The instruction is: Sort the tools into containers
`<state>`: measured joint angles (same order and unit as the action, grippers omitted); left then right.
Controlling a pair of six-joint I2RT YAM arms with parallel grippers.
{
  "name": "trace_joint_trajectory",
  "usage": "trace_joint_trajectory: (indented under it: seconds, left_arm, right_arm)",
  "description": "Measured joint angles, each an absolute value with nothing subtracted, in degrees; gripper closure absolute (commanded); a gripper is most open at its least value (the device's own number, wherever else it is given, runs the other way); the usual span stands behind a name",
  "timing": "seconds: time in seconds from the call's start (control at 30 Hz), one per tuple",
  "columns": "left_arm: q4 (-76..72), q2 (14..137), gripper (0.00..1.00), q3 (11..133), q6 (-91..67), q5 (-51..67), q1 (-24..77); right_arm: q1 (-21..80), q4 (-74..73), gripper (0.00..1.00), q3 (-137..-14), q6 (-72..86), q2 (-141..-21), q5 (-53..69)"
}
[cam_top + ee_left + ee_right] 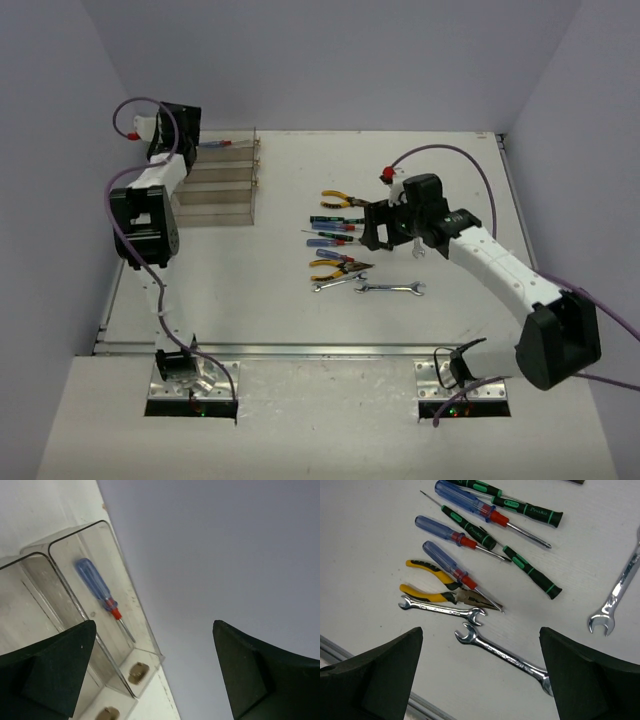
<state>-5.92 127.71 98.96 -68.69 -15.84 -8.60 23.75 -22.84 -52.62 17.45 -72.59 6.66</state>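
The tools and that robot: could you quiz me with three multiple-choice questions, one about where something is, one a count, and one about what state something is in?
1. Where does the blue-handled screwdriver in the left wrist view lie?
A) inside a clear bin
B) in the tool pile
C) across a bin's rim

2. How many silver wrenches show in the right wrist view?
A) one
B) three
C) five

3. How is the right gripper?
A) shut on a wrench
B) shut, empty
C) open, empty

Answers:
1 A: it rests flat on the bin's floor.
2 B: two lie close together, and one lies apart at the right edge.
3 C: its fingers stand wide apart with nothing between them.
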Motion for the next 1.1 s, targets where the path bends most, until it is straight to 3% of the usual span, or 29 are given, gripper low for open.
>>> trace_joint_trajectory:
  seconds: [0.17,0.27,0.4,0.53,0.93,1.1]
  left_arm:
    - [3.5,113.1,0.0,95.7,-67.3,-12.4,-8.6]
    - [3.2,100.8,0.0,86.0,-65.6,-7.8,-7.8]
    - [5.4,83.5,0.0,67.3,-62.5,-7.7,-1.1]
    - [8.1,75.0,0.0,57.4,-57.8,-6.8,8.6]
    - [17.0,58.9,0.0,51.8,-46.6,-10.2,8.9]
    - [19.5,58.0,0.0,52.2,-43.9,-11.3,8.9]
  right_arm:
    - [24.2,-22.0,0.35,-61.9,9.5,-87.3,8.1]
    - [25.0,-24.8,0.5,-69.9,2.9,-96.4,7.2]
    - [26.1,-26.8,0.56,-81.5,-5.5,-107.9,7.0]
    - [27.4,-28.6,0.59,-84.8,-10.9,-111.9,6.4]
    - [30.6,-28.4,0.68,-89.3,-19.5,-123.7,3.1]
    - [30.6,-27.7,0.81,-89.5,-20.4,-125.1,3.1]
